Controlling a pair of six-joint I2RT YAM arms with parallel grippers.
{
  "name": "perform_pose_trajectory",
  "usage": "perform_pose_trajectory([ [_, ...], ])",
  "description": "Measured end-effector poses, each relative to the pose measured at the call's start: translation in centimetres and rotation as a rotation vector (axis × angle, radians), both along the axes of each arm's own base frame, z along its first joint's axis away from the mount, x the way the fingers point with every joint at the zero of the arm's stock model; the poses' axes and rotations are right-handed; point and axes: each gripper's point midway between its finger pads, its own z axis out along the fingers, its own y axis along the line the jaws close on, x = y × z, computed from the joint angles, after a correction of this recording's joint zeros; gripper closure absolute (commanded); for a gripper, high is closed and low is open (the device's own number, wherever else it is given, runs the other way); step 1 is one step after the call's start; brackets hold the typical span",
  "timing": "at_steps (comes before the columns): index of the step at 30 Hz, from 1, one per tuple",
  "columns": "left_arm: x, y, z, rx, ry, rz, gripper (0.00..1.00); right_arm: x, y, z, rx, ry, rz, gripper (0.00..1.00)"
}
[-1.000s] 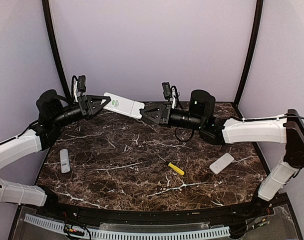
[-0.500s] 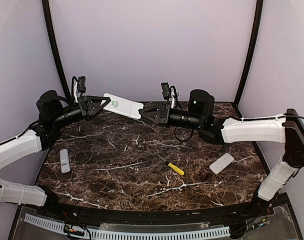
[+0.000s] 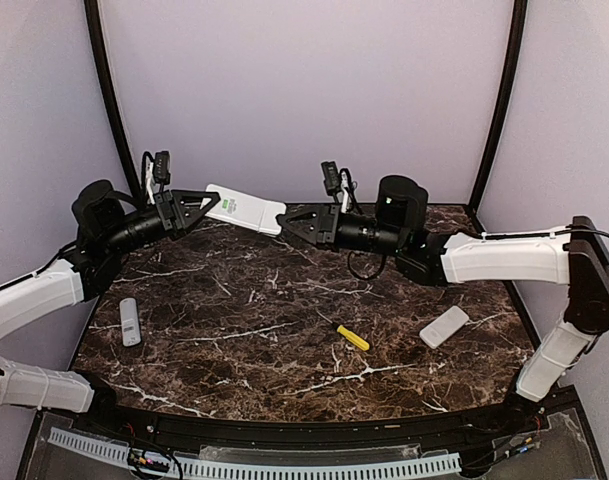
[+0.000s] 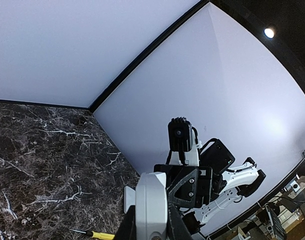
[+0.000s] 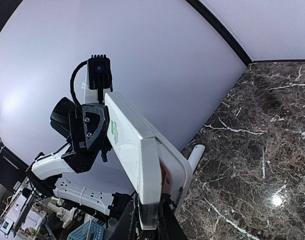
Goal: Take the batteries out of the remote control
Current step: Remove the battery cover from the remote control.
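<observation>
**Near edge:** white perforated strip (image 3: 284, 467) along the front.

**Worktop, near-mid:**
- Yellow-handled screwdriver (image 3: 352, 337), loose, centre-right.
- White rounded-rect. plastic piece (image 3: 444, 326), right of it and apart. 2nd remote or cover, cannot tell.
- Slim white-grey stick remote (image 3: 130, 321), left side.
- None of these is touched by either arm.

**Mid-far, in air:** white flat plastic remote w/ green label (image 3: 246, 210), held clear of the worktop btwn both arms.
- Left fingers (image 3: 199, 197) clenched on its left end.
- Right fingers (image 3: 302, 224) clenched on its right end.

**Batteries:** none loose in view. Right wrist view shows a red-orange sliver (image 5: 164, 176) at the remote's gripped end, poss. a cell seated inside; cannot tell.

**Step (est.):** two-arm hold, working at the compartment end. Unloading not done.

**Next (est.):**
- Left to brace the body.
- Right to draw cover or cell off along the remote's length, no twisting.
- Let cells fall over the worktop, not past its edge.

**Surface:** dark brown marble-look worktop (image 3: 264, 300), white veins, glossy.

**Room:** pale lilac wall (image 3: 304, 90) behind, black curved posts (image 3: 104, 80) at the back corners.
</observation>
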Motion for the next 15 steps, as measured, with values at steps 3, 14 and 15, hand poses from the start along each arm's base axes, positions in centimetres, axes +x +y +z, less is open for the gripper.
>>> perform_pose_trajectory([
  [3, 0.04, -0.07, -0.14, 0.0, 0.006, -0.005, 1.0, -0.04, 0.06, 0.03, 0.001, -0.001, 0.005, 0.86],
  [14, -0.08, -0.28, -0.65, 0.002, 0.026, -0.023, 1.0, 0.06, 0.44, 0.09, 0.002, 0.0, 0.015, 0.89],
  [15, -0.09, -0.28, -0.65, 0.002, 0.026, -0.024, 1.0, 0.07, 0.44, 0.09, 0.002, 0.0, 0.015, 0.9],
])
